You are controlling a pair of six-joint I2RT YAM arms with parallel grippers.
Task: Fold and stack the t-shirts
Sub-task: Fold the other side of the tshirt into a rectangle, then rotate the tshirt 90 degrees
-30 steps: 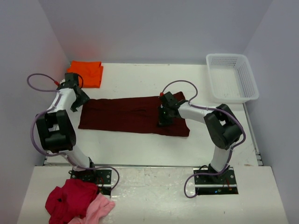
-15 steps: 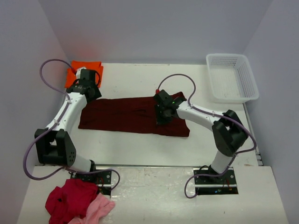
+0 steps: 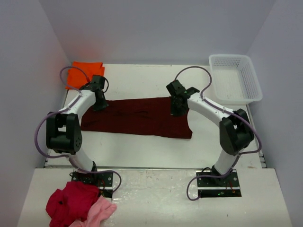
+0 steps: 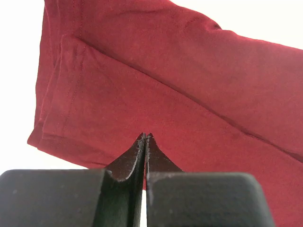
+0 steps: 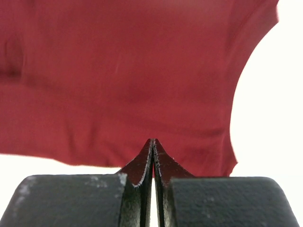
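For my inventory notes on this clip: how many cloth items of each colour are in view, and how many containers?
Maroon t-shirt: 1
Orange t-shirt: 1
Red garment: 1
Pink garment: 1
White basket: 1
Total: 5

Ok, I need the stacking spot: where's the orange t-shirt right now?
In the top view, the orange t-shirt lies folded in the far left corner, just beyond the left pincer and the maroon t-shirt.
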